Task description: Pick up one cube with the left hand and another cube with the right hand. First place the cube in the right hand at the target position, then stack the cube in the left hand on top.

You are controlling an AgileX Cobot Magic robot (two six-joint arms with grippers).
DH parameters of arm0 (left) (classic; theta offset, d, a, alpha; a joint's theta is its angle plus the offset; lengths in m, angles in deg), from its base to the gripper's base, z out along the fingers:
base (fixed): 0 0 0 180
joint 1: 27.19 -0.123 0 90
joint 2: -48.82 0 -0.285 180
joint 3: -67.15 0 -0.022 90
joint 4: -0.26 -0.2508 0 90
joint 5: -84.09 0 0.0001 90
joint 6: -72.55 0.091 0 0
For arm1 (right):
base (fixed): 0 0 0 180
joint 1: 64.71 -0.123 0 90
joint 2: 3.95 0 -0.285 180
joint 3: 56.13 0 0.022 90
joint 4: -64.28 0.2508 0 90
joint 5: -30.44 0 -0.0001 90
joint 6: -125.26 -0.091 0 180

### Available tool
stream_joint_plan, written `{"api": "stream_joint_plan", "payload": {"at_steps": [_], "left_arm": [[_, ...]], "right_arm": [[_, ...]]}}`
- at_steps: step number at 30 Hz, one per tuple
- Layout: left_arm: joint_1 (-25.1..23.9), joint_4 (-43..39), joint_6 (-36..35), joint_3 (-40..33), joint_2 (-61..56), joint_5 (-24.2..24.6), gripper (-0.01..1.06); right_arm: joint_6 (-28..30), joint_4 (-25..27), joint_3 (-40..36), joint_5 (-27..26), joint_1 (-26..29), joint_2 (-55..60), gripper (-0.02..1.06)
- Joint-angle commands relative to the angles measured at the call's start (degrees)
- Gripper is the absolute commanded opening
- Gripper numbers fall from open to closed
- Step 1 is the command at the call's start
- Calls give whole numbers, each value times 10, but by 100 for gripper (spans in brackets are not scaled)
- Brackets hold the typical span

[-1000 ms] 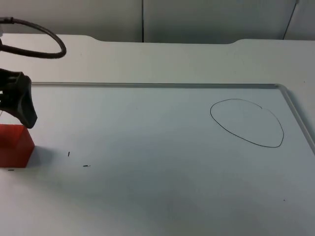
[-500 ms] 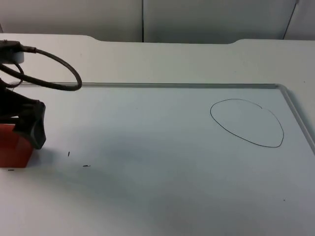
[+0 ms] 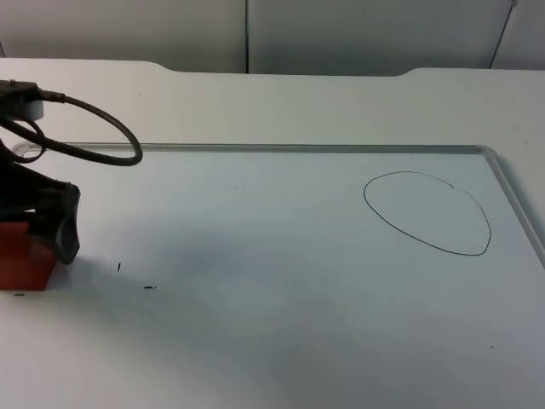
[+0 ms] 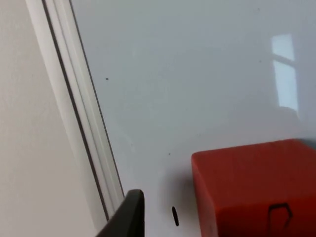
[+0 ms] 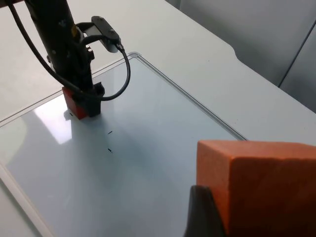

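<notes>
At far left of whiteboard (image 3: 272, 341): left gripper (image 3: 34, 234) down over red cube (image 3: 21, 256), fingers straddling it, closure unclear. Right gripper (image 5: 217, 217) clamped on orange cube (image 5: 256, 182), well apart from drawn target outline (image 3: 427, 213).

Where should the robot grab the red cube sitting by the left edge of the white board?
Across two opposite flat sides of the red foam cube, coming straight down. It sits flat on the white board, so its upright faces are free. The left gripper is already lowered over it, a fingertip beside the cube.
</notes>
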Motion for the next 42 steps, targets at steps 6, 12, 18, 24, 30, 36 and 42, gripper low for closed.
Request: {"api": "stream_joint_plan", "payload": {"at_steps": [6, 12, 18, 24, 30, 36, 42], "left_arm": [[4, -5, -5, 4, 15, -8, 101], [4, -4, -9, 4, 20, -8, 99], [4, -15, -20, 4, 20, -7, 64], [4, -19, -20, 4, 20, -1, 22], [4, -19, -37, 4, -23, 24, 0], [4, -13, -37, 4, -154, 35, 0], [4, 23, -14, 4, -356, 92, 0]], "right_arm": [[-1, 4, -1, -14, 2, -3, 0], [-1, 3, -1, -14, 2, -3, 0], [1, 2, -1, -14, 2, -3, 0], [2, 2, -1, -14, 2, -3, 0], [2, 2, -1, -16, 2, -3, 0], [-2, 2, -1, -16, 2, -3, 0], [-15, -2, -1, -16, 2, -3, 0]]}}
